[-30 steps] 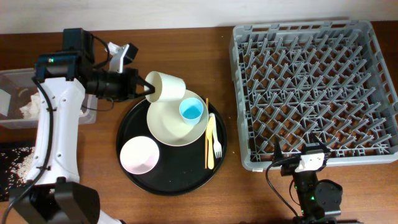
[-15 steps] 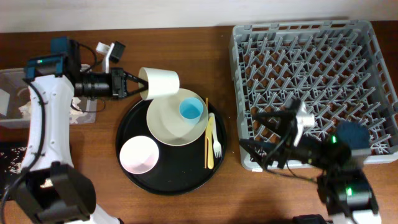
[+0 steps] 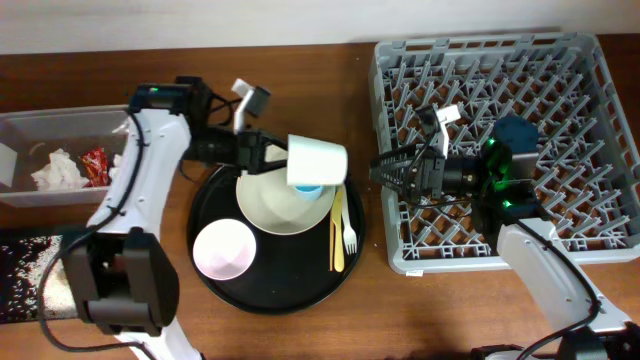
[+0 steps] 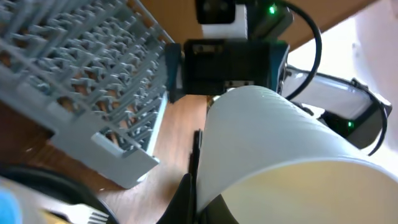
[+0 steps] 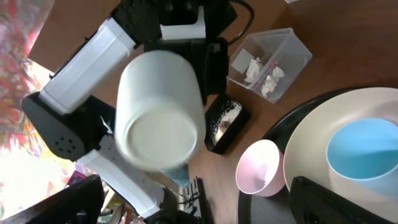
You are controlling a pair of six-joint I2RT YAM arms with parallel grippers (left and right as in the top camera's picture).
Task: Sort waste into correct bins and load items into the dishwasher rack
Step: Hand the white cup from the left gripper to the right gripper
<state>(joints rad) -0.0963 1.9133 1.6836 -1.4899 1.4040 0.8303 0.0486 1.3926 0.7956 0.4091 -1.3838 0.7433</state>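
Observation:
My left gripper [image 3: 278, 155] is shut on the rim of the small cream cup [image 3: 318, 160] and holds it on its side above the cream plate [image 3: 272, 200]. The small blue cup [image 3: 308, 190] sits on the plate, partly hidden under the cream cup. My right gripper [image 3: 386, 171] is open and empty at the grey dishwasher rack's [image 3: 560, 90] left edge, pointing at the cream cup, a short gap away. In the right wrist view the cream cup's base [image 5: 160, 112] faces me. The pink bowl [image 3: 224, 248], white fork [image 3: 349, 232] and chopsticks [image 3: 335, 225] lie on the round black tray [image 3: 270, 285].
The clear tub [image 3: 60, 125] at the far left holds white tissues [image 3: 55, 172] and a red wrapper [image 3: 95, 160]. The black bin [image 3: 20, 280] with white grains lies at the front left edge. The rack fills the right side of the table.
My left arm has carried the cream cup rightward from the tray's back-left edge to over the plate. My right arm has come up from the front edge and reached left towards the cup.

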